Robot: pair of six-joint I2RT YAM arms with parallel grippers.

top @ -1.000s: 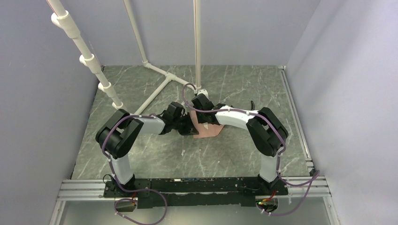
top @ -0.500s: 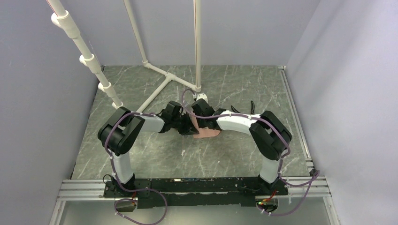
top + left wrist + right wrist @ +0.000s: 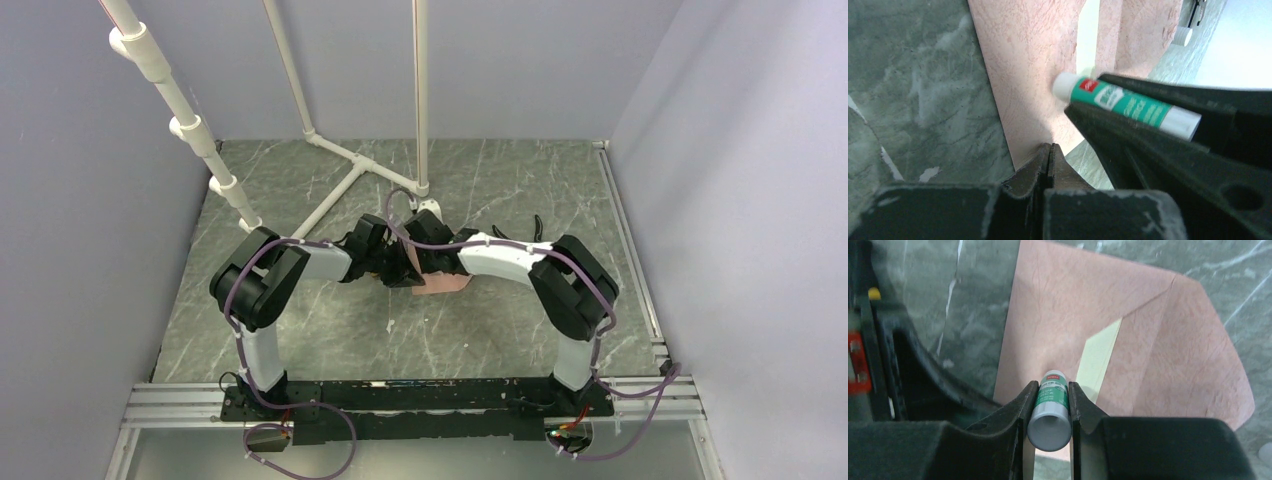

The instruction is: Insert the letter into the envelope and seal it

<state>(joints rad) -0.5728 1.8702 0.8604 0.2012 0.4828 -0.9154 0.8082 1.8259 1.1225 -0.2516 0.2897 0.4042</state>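
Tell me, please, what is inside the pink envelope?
Only a narrow pale strip of the letter shows between the folded panels of the envelope; the rest is hidden under the pink paper.

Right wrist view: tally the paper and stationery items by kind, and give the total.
envelope: 1
letter: 1 (only a pale strip shows inside the envelope)
glue stick: 1
Total: 3

Four loose things and two grippers are showing.
One white glue stick cap is lying on the table, one salmon-pink paper envelope (image 3: 1058,315) with a pointed flap is lying flat, one pale cream paper letter (image 3: 1098,360) is showing as a strip inside it, one green-and-white glue stick (image 3: 1050,412) is pointing at it, and two black grippers are hanging over it: the left gripper (image 3: 1049,151) and the right gripper (image 3: 1049,388).
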